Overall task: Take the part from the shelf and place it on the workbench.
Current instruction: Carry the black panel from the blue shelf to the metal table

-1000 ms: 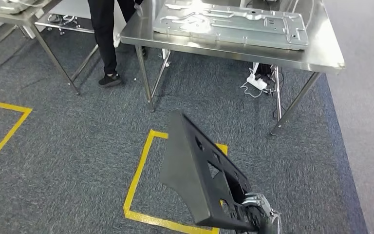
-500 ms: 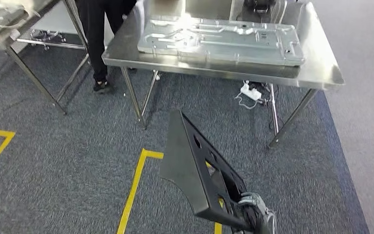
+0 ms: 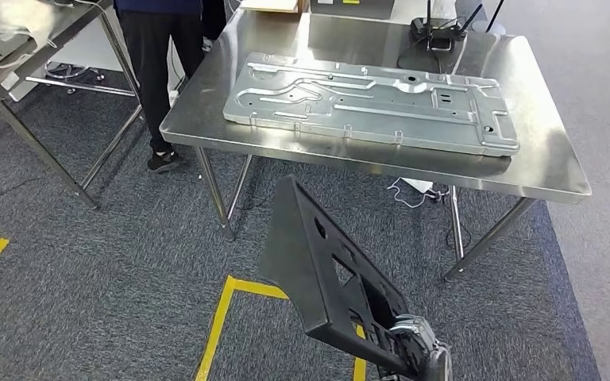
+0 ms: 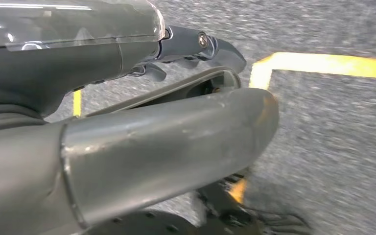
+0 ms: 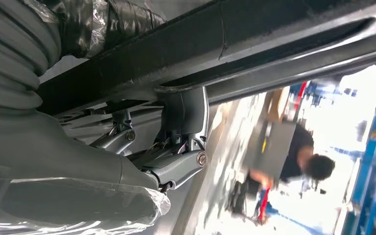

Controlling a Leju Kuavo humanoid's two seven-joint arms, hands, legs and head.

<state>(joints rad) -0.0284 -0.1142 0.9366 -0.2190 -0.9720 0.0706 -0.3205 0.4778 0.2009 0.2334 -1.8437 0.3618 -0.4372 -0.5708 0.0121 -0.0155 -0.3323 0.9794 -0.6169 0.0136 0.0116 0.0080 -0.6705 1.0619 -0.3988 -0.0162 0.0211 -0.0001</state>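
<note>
While the right robot hand [image 3: 415, 349] grips the black part [image 3: 318, 270] by its near lower end, the part stands tilted above the grey carpet [image 3: 111, 238], its broad flat face turned to the robot's left and its cut-out openings showing on the other side. In the right wrist view the hand's fingers [image 5: 181, 161] wrap up against the part's dark edge, clamped on it. The part is in the air, in front of the steel surface [image 3: 540, 151] and not touching it; its far top corner points toward that surface's front edge.

On the surface lies a large stamped metal panel [image 3: 373, 103], flat, with its long side along the front edge. Behind it, near the far edge, sits a small black device [image 3: 433, 28] with upright antennas, and a cardboard box [image 3: 274, 6] stands at the far left corner. Under the surface, cables and a white power strip [image 3: 417, 186] lie on the carpet.

A person in dark trousers [image 3: 155, 71] stands at the left end of the surface, between it and a second steel table [image 3: 16, 55] at the picture's left edge.

Yellow tape lines [image 3: 222, 313] mark the carpet below the part.

The left robot hand [image 4: 152, 132] hangs over the carpet and a yellow tape corner; its thick thumb fills the front of the left wrist view, nothing shows in its grasp, and I cannot tell whether its fingers are apart or together.
</note>
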